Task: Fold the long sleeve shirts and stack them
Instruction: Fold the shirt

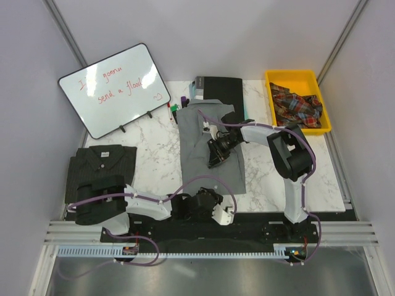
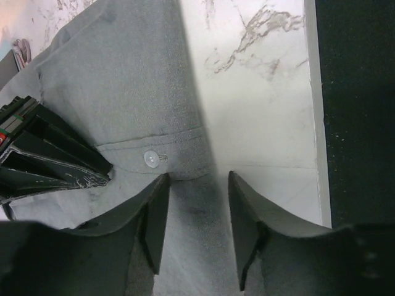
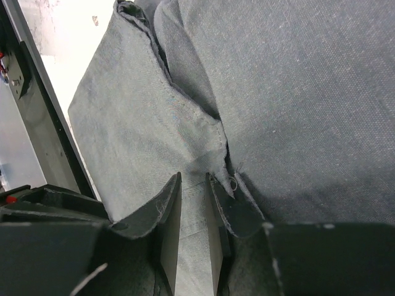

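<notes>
Marbled tabletop [image 1: 154, 160] is covered at its middle by the plain grey shirt [image 1: 207, 132], already partly folded. Directly beneath the right tool [image 3: 194, 179] a folded edge of it is seen; the jaws stand narrowly apart, and whether cloth is pinched cannot be told. Under the left tool [image 2: 197, 179], jaws parted and empty, a buttoned band is seen. Well left of that tool the striped shirt [image 1: 102, 161] is laid folded. Beyond the right tool a black book [image 1: 219, 86] and a yellow bin [image 1: 293, 77] are placed.
</notes>
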`<state>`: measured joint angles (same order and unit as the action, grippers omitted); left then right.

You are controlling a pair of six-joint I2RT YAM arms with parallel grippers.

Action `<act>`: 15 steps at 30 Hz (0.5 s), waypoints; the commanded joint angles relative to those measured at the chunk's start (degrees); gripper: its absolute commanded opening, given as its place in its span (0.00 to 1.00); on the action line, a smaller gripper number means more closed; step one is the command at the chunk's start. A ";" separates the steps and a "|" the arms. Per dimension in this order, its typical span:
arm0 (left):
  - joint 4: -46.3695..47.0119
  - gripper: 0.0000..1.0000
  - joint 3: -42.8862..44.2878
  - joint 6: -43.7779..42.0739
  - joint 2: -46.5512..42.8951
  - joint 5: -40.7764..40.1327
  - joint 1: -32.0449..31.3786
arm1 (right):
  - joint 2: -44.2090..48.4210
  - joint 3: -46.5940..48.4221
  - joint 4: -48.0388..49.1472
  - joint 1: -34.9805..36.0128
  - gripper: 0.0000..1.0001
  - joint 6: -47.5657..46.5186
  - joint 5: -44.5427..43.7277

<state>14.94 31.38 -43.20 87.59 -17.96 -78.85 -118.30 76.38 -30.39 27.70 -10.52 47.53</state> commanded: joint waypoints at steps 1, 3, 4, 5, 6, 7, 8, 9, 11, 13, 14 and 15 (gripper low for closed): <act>3.43 0.44 -1.84 -2.68 0.92 -2.70 -0.25 | 0.00 -2.37 1.04 0.25 0.30 -2.13 -0.95; 1.86 0.25 -1.67 -2.85 -1.79 -1.83 -0.25 | 0.79 -4.29 1.21 0.59 0.30 -2.13 -0.95; -0.85 0.17 -1.06 -3.03 -2.85 -0.95 -0.25 | 1.31 -5.09 1.39 0.86 0.30 -1.78 -0.34; -2.70 0.09 -0.53 -2.94 -4.34 -0.33 -0.25 | 1.93 -6.14 2.43 1.12 0.30 -1.08 0.19; -5.51 0.02 0.17 -1.90 -6.97 0.54 -0.25 | 3.85 -8.76 3.05 1.91 0.31 -0.56 0.63; -11.36 0.02 1.92 -0.93 -8.56 3.16 -0.43 | 5.09 -10.10 3.84 2.44 0.31 0.76 0.98; -14.47 0.02 2.80 0.04 -9.80 4.23 -0.86 | 7.62 -11.41 5.07 2.96 0.32 1.46 1.60; -17.81 0.02 3.51 2.31 -11.03 5.38 -1.48 | 8.78 -12.91 5.43 3.84 0.32 2.17 2.04; -25.44 0.02 5.18 5.13 -14.37 8.19 -4.55 | 12.02 -13.19 5.43 4.11 0.35 4.62 3.70; -30.73 0.02 7.20 10.66 -15.95 10.65 -8.05 | 13.96 -11.35 3.78 3.94 0.37 5.51 3.80; -34.15 0.02 7.73 12.59 -16.31 11.53 -8.86 | 15.28 -10.21 2.89 3.33 0.41 5.43 3.71; -36.10 0.02 9.21 15.83 -16.49 13.28 -9.04 | 15.73 -7.41 1.93 2.80 0.43 4.73 3.54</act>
<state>-7.33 36.07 -38.57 73.34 -11.84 -84.64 -108.03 63.90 -26.94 31.86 -6.98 49.47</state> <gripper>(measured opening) 0.025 0.397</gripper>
